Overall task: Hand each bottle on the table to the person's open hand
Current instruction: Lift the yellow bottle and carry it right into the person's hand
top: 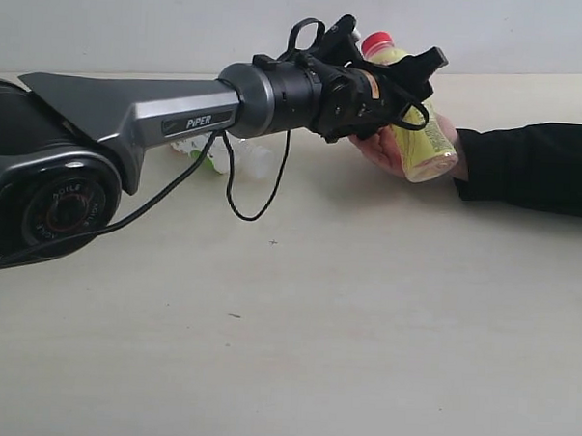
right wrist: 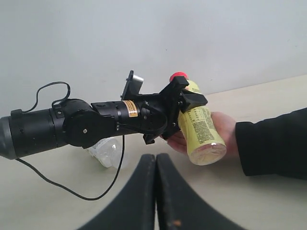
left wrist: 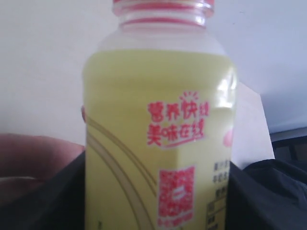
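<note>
— Starting nearest: seeing what?
— Seeing the pale table (top: pixel 314 354) stretching across the near side. Also seeing, from the right wrist, the right gripper (right wrist: pixel 155 163) pressing its jaws fully together, gripping nothing.
— Moving farther back?
— Finding the left arm (top: pixel 131 114) reaching from the left toward the far right, a black cable (top: pixel 253 202) hanging below it. Finding the left gripper (top: pixel 413 88) clamping the yellow bottle (top: pixel 425 147) just below its red cap (top: pixel 376 41).
— Resting where, that bottle?
— Tilting, off the table, lower part lying against the person's open hand (top: pixel 376 144), at the end of a black sleeve (top: pixel 535 166) entering from the right edge.
— And beyond?
— Spotting clear bottles (top: pixel 212 155) lying on the table behind the arm, well left of the hand. Not managing to count them.
</note>
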Controlling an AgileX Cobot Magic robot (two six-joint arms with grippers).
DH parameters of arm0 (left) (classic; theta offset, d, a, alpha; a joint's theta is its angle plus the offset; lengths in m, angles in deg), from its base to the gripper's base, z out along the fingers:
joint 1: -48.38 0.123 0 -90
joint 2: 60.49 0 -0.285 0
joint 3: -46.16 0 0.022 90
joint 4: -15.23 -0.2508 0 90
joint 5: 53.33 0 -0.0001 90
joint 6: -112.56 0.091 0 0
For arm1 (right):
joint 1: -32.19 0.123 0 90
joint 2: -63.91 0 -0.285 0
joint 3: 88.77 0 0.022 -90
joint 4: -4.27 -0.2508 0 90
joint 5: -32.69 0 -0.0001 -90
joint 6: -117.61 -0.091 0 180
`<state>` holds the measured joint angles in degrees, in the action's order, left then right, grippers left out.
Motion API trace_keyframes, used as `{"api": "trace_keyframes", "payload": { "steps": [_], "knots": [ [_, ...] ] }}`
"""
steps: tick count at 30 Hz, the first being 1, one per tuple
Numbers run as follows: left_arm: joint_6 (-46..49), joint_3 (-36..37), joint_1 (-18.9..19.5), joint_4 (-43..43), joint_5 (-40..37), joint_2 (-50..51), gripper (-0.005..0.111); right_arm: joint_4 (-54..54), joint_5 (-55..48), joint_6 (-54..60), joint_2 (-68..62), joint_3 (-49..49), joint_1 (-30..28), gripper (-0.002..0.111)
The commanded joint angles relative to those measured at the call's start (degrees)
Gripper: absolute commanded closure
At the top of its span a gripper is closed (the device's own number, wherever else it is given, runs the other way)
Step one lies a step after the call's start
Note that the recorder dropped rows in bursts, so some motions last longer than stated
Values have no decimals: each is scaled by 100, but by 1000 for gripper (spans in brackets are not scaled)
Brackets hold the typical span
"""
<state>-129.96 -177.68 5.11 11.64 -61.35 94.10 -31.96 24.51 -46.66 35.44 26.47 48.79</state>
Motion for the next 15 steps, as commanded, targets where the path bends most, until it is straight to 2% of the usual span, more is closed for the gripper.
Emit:
{"api": "trace_keyframes", "payload": {
  "steps": [1, 3, 6, 10, 15],
  "knots": [
    [-520, -55, 40, -26, -108, -14, 61, 14, 56, 6, 34, -18, 0, 108],
    [-724, -55, 40, -26, -178, -14, 44, 14, 56, 6, 34, -18, 0, 108],
    [-721, -55, 40, -26, -245, -14, 29, 14, 56, 6, 34, -18, 0, 108],
    [-721, -55, 19, -26, -349, -14, 19, 14, 56, 6, 34, -18, 0, 108],
    [-692, -55, -25, -26, -690, -29, 16, 14, 56, 6, 34, -18, 0, 108]
  ]
}}
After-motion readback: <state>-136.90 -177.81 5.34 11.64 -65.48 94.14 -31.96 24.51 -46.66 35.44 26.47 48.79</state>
